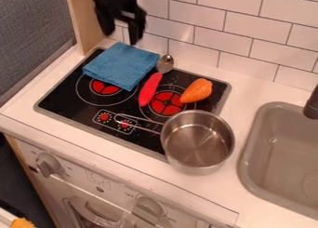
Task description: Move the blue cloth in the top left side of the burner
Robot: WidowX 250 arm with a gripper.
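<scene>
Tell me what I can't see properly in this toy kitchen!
All in the camera view:
Red-and-black left burner: partly hidden by the folded blue cloth.
Orange thing: cut off by the bottom edge; can't tell what it is.
Black tap: cut off by the right edge.
Black gripper: upper part cut off by the top edge.

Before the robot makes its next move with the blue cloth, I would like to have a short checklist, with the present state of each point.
1. Gripper open: ok.
2. Blue cloth at the top left of the stove top: ok.
3. Cloth released, not held by the gripper: ok.
4. Left burner ring fully uncovered: not ok, the cloth overlaps it.
5. Cloth apart from the spoon: cannot tell.
6. Pot apart from the cloth: ok.
</scene>
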